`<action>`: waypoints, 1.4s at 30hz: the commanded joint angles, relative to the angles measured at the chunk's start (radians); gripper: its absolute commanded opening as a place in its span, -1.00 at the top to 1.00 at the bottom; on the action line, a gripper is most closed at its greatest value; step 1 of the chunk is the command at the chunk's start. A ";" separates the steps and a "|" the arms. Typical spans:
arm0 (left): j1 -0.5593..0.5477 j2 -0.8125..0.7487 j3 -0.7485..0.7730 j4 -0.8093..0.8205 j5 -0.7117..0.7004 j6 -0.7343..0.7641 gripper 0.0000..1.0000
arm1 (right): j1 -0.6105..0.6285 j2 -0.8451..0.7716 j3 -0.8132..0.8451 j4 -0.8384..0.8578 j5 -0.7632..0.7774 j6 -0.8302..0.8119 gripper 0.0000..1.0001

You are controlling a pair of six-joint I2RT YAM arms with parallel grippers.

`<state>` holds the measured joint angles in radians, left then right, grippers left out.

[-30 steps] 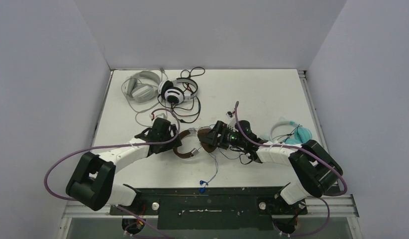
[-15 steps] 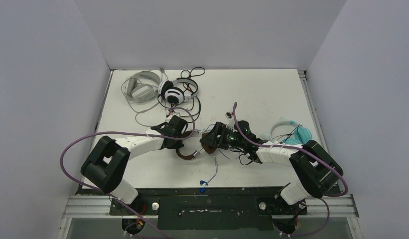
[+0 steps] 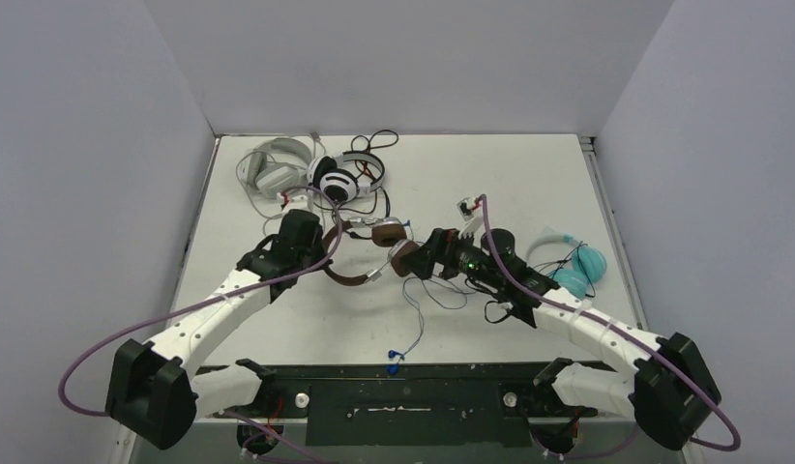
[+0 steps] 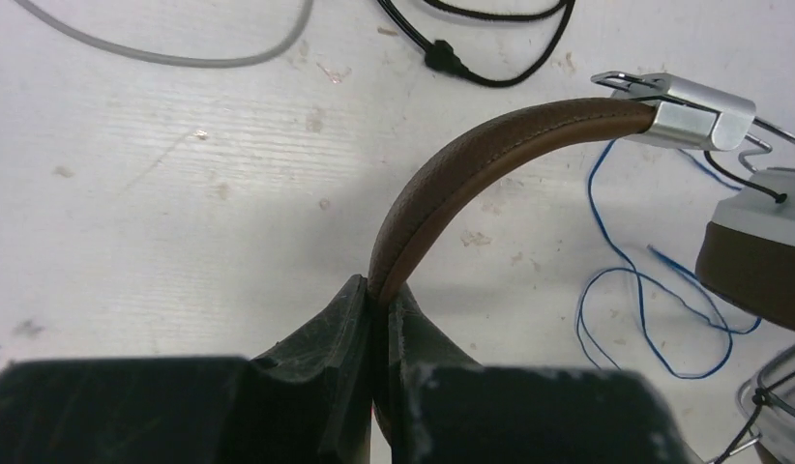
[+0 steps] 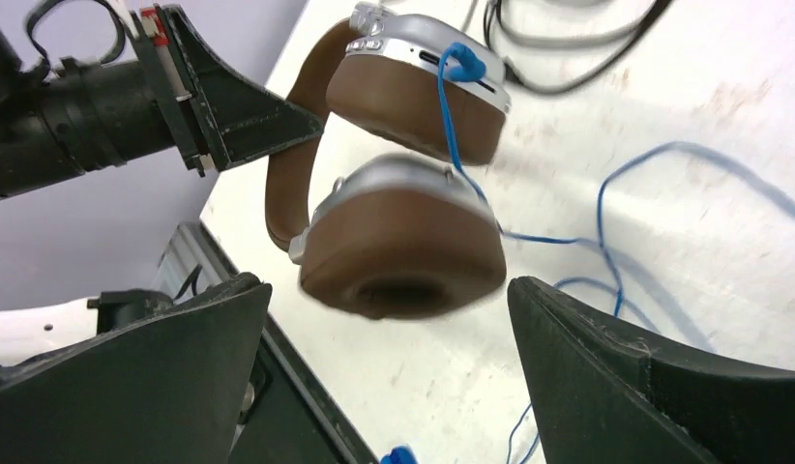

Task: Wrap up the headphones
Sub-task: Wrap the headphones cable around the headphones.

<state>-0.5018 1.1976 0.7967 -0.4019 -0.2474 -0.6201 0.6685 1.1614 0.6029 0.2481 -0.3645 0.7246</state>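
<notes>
The brown headphones [image 3: 367, 253] hang in the air over mid-table, their thin blue cable [image 3: 418, 309] trailing toward the near edge. My left gripper [image 3: 323, 244] is shut on the brown headband [image 4: 452, 164], pinching it edge-on between the fingertips [image 4: 360, 309]. The two brown ear cups [image 5: 403, 251] hang to the right of that grip. My right gripper [image 5: 386, 324] stands wide open just short of the lower cup and touches nothing. The blue cable [image 5: 568, 242] plugs into the upper cup [image 5: 418, 101].
Pale grey headphones [image 3: 273, 169] and black-and-white headphones [image 3: 340, 179] lie tangled in cables at the back left. Light teal headphones [image 3: 573, 261] lie at the right, behind my right arm. The blue plug [image 3: 394, 362] rests near the front rail.
My left gripper shut on the headband and lifted the brown headphones. My right gripper opened fully, and the right arm rose.
</notes>
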 commanded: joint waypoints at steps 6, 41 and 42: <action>0.059 -0.117 0.231 -0.182 -0.044 0.073 1.00 | -0.006 -0.323 -0.009 -0.079 0.206 -0.236 -1.00; 0.069 -0.144 0.462 -0.052 0.712 -0.098 1.00 | -0.007 -0.651 -0.273 0.129 0.125 -0.417 -0.78; 0.069 -0.143 0.466 -0.053 0.713 -0.098 1.00 | -0.007 -0.674 -0.284 0.130 0.098 -0.420 -0.78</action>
<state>-0.4370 1.0748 1.2392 -0.5560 0.4297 -0.6823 0.6666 0.5751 0.3412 0.3370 -0.2466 0.3244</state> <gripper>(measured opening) 0.051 0.893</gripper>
